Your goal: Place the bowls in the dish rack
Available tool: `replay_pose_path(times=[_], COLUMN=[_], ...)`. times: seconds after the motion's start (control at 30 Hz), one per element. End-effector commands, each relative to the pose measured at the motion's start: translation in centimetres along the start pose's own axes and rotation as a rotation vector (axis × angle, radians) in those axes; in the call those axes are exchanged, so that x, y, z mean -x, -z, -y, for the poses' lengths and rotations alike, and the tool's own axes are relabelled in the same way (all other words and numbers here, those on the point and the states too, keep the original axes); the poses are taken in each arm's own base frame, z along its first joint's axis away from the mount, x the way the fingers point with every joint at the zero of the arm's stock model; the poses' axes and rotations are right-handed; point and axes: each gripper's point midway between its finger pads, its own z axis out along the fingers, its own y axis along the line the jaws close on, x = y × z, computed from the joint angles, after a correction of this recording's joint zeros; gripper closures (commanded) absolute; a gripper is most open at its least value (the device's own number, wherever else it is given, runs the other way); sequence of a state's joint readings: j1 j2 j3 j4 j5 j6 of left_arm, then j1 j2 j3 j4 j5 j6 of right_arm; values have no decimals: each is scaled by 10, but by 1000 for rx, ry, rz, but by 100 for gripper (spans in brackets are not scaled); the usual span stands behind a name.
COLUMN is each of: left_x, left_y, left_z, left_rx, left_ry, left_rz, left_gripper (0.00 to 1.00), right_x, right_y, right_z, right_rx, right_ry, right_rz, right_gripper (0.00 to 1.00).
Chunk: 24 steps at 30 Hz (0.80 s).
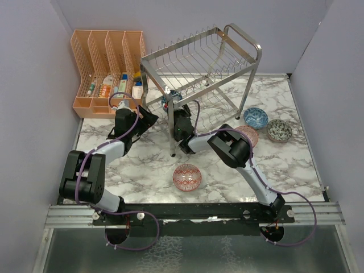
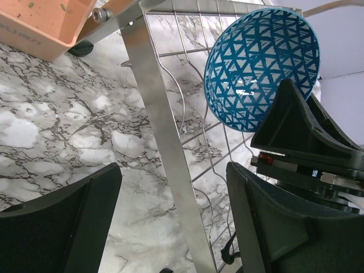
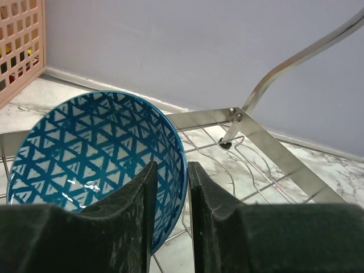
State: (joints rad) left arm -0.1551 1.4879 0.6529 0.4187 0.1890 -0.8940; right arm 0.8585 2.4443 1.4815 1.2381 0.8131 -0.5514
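Right gripper (image 3: 170,173): both fingers (image 3: 128,227) drawn narrow, pinching the rim of the triangle bowl (image 3: 85,153). One finger is inside the bowl and one outside, with the rim in the slot between them.

- The bowl is held on edge, hollow side facing the wrist camera, inside the lower tier of the dish rack (image 1: 196,54) at its left end.
- Rack wires lie just beneath it. Cannot tell whether it touches them.
- Bowl: round, shallow, glossy, with a blue-teal lattice of triangles on white inside and a plain blue rim.

Left gripper (image 2: 173,170): fingers spread wide, nothing between the pads.

- It hangs just outside the rack's left end.
- The lower tier's rail shows in the gap, apart from both fingers.

Other bowls, all upright on the marble table (image 1: 136,165):
- Red-pink bowl (image 1: 187,177) is in front of the rack, well apart from it.
- Blue bowl (image 1: 255,118) is just right of the rack's right legs.
- Greyish bowl (image 1: 279,129) is further right of the rack.
- Pink bowl (image 1: 249,135) is near the rack's right front, partly hidden by the right arm.

Containers: the orange organiser (image 1: 108,51) is left of the rack, and the tall slots behind its front tray hold small bottles and tubes (image 1: 122,85). In the rack's lower tier only the gripped bowl is visible.
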Motion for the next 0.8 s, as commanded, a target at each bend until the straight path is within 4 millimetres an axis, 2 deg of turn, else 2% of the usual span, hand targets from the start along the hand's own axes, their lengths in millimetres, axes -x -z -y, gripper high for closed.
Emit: replay_pose_path(times=[0.0,0.23,0.3,0.43,0.63,0.77], left_x=[14,14,14,14,16,16], left_y=[-2,-2,-2,-1,-2,-2], left_z=[13,13,13,13,12,13], left_rx=[-27,-24,-24,-22,-16,-17], left_ry=[-39,-46,-48,-53,-59,-62], left_rz=[44,39,39,42,44,43], left_gripper=[23,23,23,23,23,23], right_x=[12,16,16,19,30,34], right_y=[5,4,5,6,10,10], right_z=[-9,-3,-2,0,3,2], right_rx=[51,28,27,24,44,52], right_ry=[-10,-11,-15,-3,9,83], right_rz=[44,56,61,86,148,203], right_gripper=[71,72,83,99,99,98])
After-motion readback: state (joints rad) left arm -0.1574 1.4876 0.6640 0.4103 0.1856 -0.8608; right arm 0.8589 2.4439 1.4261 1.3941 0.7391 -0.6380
